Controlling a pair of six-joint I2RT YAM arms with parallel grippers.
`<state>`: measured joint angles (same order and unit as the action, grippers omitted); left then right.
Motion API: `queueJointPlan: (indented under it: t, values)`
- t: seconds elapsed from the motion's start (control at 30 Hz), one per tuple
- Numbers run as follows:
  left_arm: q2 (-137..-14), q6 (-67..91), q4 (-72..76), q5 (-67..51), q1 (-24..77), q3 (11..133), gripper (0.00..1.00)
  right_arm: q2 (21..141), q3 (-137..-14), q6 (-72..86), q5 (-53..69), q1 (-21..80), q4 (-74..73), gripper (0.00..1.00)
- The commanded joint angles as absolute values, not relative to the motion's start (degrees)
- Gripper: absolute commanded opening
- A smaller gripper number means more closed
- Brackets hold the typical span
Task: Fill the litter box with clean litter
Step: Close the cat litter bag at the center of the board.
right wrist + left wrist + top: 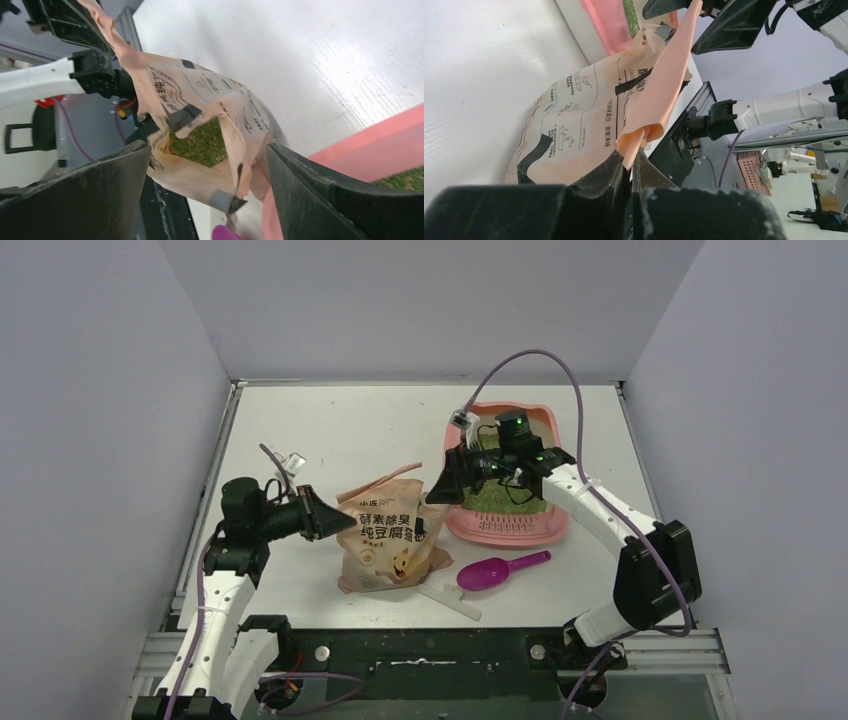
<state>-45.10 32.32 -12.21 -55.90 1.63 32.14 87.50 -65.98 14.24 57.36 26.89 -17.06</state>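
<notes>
The pink litter box (500, 532) lies right of centre with a bed of green litter (497, 499) in it. A peach litter bag (390, 545) stands to its left, and more litter (200, 142) shows inside its torn-open mouth. My left gripper (631, 161) is shut on the bag's torn peach strip (659, 95), at the bag's left side (333, 520). My right gripper (207, 150) stands open around the bag's mouth without touching it, and sits over the box's left rim (447, 488).
A magenta scoop (498, 571) lies on the table in front of the box. A white strip (450, 600) lies near the bag's base. The pink box rim (370, 150) runs close beside my right finger. Grey walls enclose the table.
</notes>
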Motion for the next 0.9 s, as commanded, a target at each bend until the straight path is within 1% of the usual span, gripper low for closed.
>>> queueJointPlan:
  t: [0.0,0.1,0.13,0.3,0.47,0.6,0.67,0.73,0.87]
  values:
    - [-43.82,32.78,-8.71,-56.83,1.49,32.87,0.00,83.16,-62.71,8.11,51.92,25.51,-14.15,0.88]
    - [-43.27,32.43,-9.98,-56.20,1.41,32.89,0.00,81.81,-59.89,10.57,52.31,24.45,-10.71,0.90]
    - [-43.03,32.31,-10.36,-55.90,1.41,32.95,0.00,81.51,-58.90,12.01,52.97,24.39,-9.30,0.92]
    - [-42.30,32.21,-11.49,-54.55,1.32,33.05,0.00,80.07,-52.47,22.14,60.33,24.45,8.81,1.00]
    - [-42.13,32.30,-11.78,-54.05,1.24,33.35,0.00,78.32,-48.45,22.04,61.98,25.09,18.05,1.00]
    - [-41.75,32.48,-12.03,-53.71,1.23,33.62,0.00,76.73,-44.80,24.05,64.02,25.01,29.63,1.00]
    - [-41.58,32.45,-12.21,-53.70,1.23,33.74,0.00,75.42,-42.59,22.65,64.30,25.09,34.14,1.00]
    - [-41.48,32.53,-12.22,-53.70,1.24,33.83,0.00,74.54,-41.27,18.67,64.19,25.13,33.49,1.00]
    - [-41.14,32.52,-12.39,-53.87,1.27,33.80,0.00,74.42,-42.10,9.99,65.02,25.34,24.94,1.00]
